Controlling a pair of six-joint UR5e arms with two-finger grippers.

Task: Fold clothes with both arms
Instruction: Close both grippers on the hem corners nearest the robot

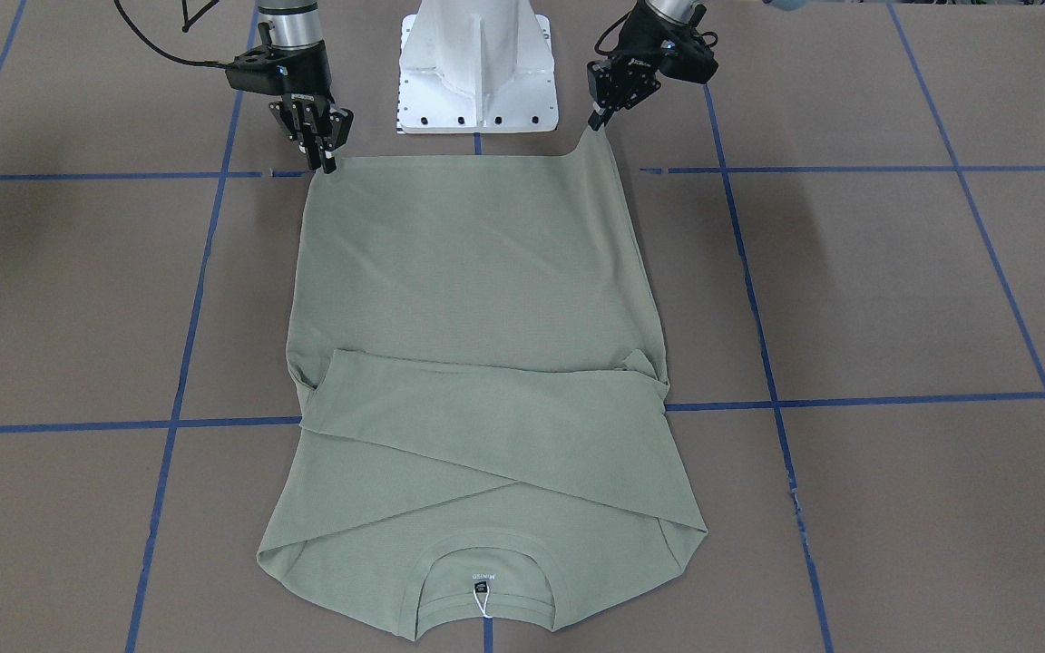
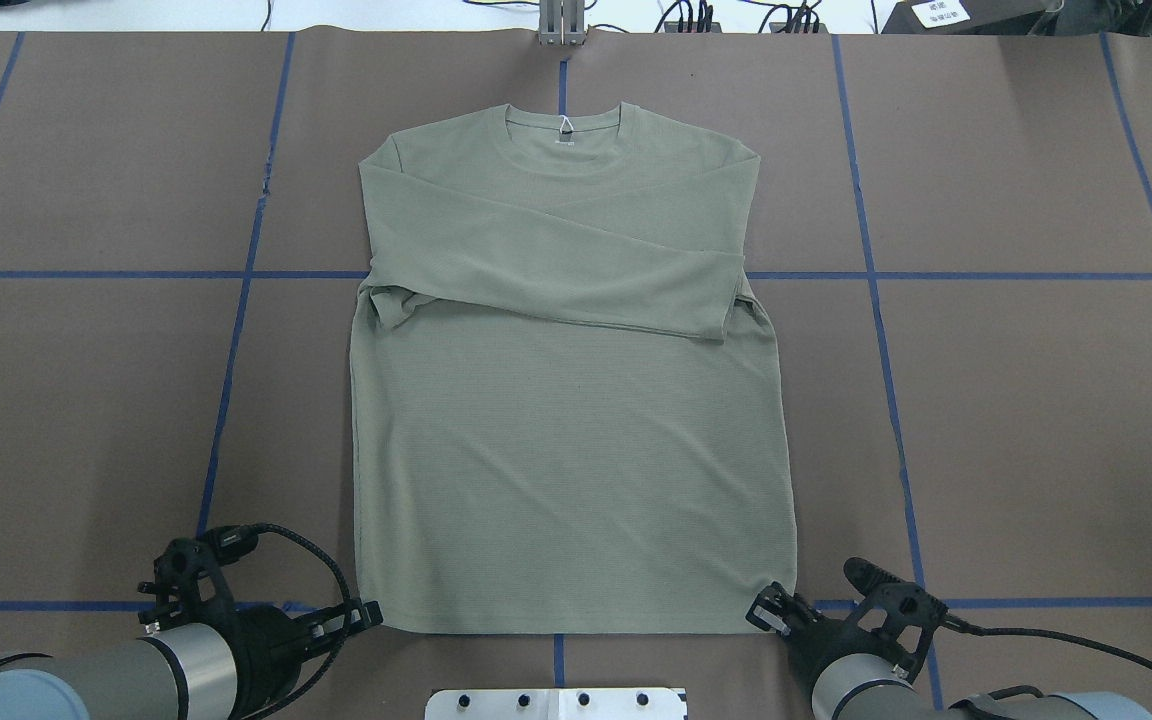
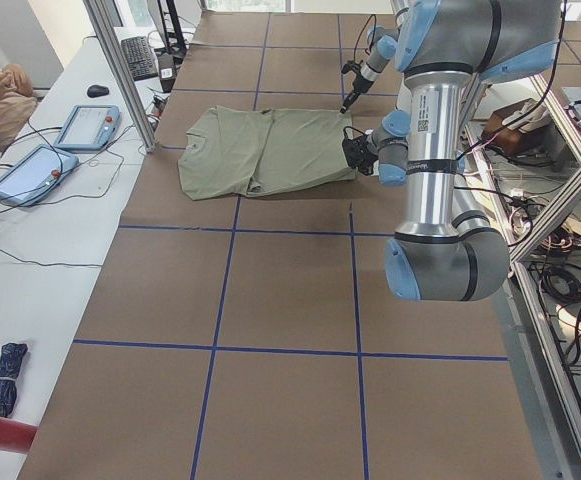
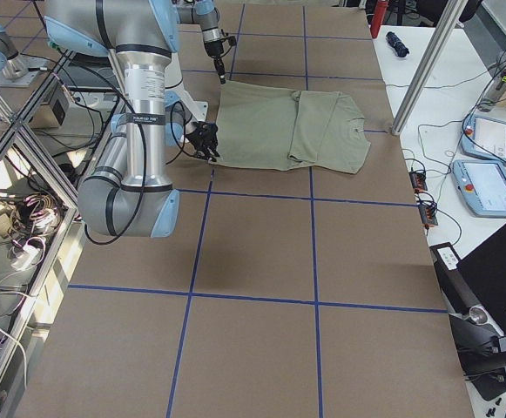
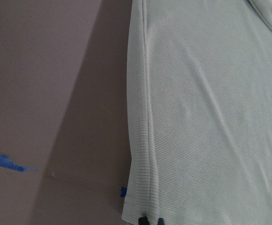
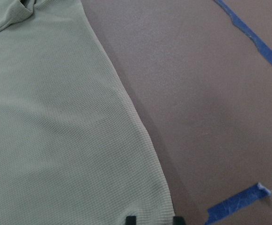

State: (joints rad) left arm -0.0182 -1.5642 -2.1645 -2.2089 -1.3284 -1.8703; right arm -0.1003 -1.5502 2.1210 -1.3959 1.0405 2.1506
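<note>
The pale sage-green shirt (image 1: 477, 272) (image 2: 566, 450) lies flat on the brown table, collar away from the robot, with both sleeves folded across the chest. My left gripper (image 1: 595, 121) (image 2: 373, 610) is shut on one hem corner, which rises to a small peak at its tips; the left wrist view shows the tips (image 5: 151, 220) nearly together on the cloth (image 5: 210, 117). At the other hem corner, which lies flat, my right gripper (image 1: 327, 163) (image 2: 761, 612) has its tips (image 6: 153, 219) a small gap apart, straddling the cloth edge (image 6: 56, 140).
The white pedestal base (image 1: 477, 63) stands between the arms, close to the hem. Blue tape lines (image 2: 236, 275) grid the table. A side bench holds tablets (image 3: 85, 128) with a person's hands (image 3: 0, 85) near it.
</note>
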